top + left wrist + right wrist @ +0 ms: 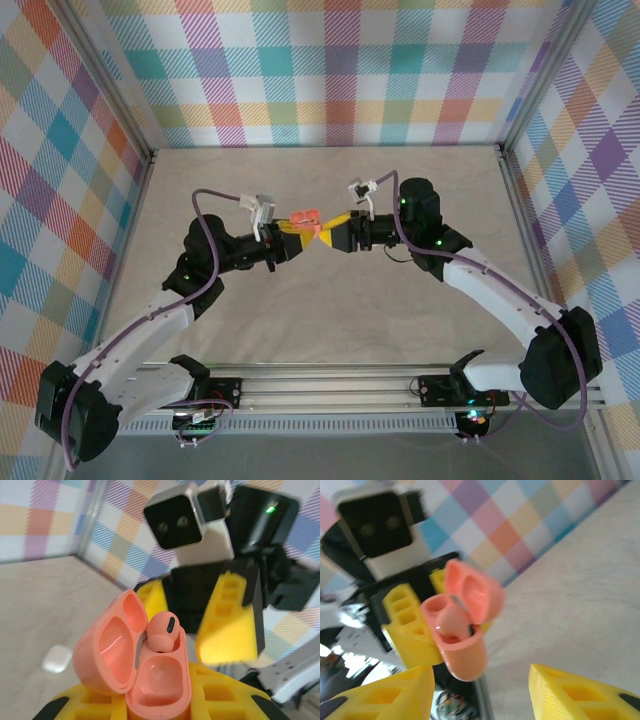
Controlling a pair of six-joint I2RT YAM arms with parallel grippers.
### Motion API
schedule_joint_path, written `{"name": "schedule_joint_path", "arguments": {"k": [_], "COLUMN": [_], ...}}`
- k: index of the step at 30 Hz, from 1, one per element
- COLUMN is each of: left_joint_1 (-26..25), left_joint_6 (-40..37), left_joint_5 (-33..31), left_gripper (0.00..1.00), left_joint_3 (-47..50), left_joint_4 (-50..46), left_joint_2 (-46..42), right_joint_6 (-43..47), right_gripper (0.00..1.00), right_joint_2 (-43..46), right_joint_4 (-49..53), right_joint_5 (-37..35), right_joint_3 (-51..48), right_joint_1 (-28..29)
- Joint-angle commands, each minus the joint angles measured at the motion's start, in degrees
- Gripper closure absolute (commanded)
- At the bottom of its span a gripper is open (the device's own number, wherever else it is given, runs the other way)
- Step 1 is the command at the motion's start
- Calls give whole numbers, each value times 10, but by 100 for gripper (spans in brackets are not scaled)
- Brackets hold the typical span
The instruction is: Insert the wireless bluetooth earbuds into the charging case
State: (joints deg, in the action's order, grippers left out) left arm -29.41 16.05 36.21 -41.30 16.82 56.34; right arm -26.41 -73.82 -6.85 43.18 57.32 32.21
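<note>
Salmon-pink case and earbud, yellow right pincer fingers (black mount), pastel plaid walls.

Left arm: long white links, black joint housings, one green status light at the black elbow section. Right arm: same build, one green light on its black forward section. Purple cable along the left arm; matching purple cable along the right.

Left gripper and right gripper: black bodies, yellow fingers moulded with rectangular pockets.

Right wrist camera: pale grey block, black square face, two round lenses. Left wrist camera: identical.
</note>
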Motion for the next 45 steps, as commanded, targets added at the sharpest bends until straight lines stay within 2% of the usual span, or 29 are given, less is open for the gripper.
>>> {"name": "schedule_joint_path", "arguments": {"k": [1,5,10,16,22,26,32,37,45], "left_joint_1": [-3,-2,-2,-2,-2,-1,-1,-1,-1], "left_joint_6": [-77,-104,-112,-135,-148,-153,-160,-162,-163], "left_joint_5": [-113,-207,-273,-307,-317,-314,-303,-297,-292], "left_gripper": [100,100,100,100,100,100,100,100,100], "left_joint_3": [-12,1,24,25,22,21,21,22,25], "left_joint_4": [-136,-229,-283,-363,-395,-395,-392,-395,-391], "left_joint_2": [-46,-95,-166,-232,-268,-270,-268,-271,-276], "right_joint_6": [8,22,55,79,77,35,-52,-105,-181], "right_gripper": [46,48,52,54,57,56,50,48,38], "right_joint_2": [-22,-113,-274,-496,-700,-773,-825,-885,-935], "right_joint_4": [89,187,261,364,445,397,245,194,91], "right_joint_5": [-147,-214,-245,-309,-305,-293,-296,-310,-348], "right_joint_3": [45,137,289,530,799,879,889,958,975], "right_joint_1": [-5,2,27,62,82,88,90,92,97]}}
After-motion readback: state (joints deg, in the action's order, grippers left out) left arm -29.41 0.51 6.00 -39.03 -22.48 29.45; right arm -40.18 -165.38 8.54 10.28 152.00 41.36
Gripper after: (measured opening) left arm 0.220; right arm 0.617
